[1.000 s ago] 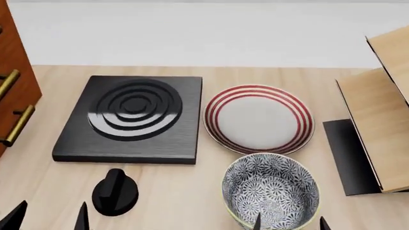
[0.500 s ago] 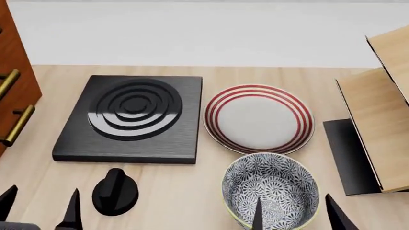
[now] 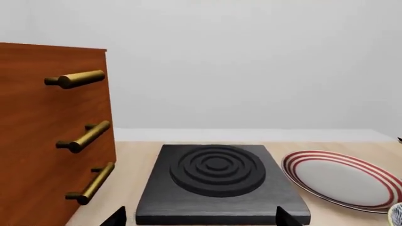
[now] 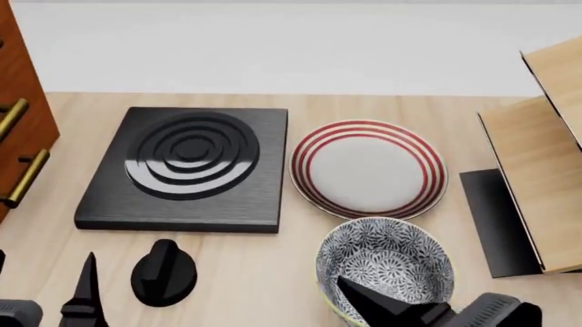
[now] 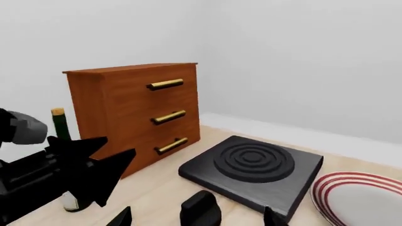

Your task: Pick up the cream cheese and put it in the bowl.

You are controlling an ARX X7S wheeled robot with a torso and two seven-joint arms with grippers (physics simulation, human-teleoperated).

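The cream cheese is not in any view. The bowl (image 4: 386, 262), deep with a black-and-white floral pattern and a yellow-green rim, stands at the table's front, right of centre, and looks empty. My right gripper (image 4: 382, 310) is at the bowl's near rim, turned toward the left; in the right wrist view (image 5: 197, 219) its fingertips are wide apart and hold nothing. My left gripper (image 4: 43, 286) is at the front left corner, open and empty; it also shows in the left wrist view (image 3: 201, 219).
A black stove plate (image 4: 187, 167) lies at left centre, with a black knob (image 4: 163, 272) in front of it. A red-striped white plate (image 4: 369, 168) sits behind the bowl. A wooden drawer cabinet (image 4: 18, 136) stands far left, a wooden rack (image 4: 536, 177) far right, and a bottle (image 5: 61, 136) beside the cabinet.
My right gripper has come further into view and turned left over the bowl's near rim. My left gripper's fingers have shifted left and further up into the picture.
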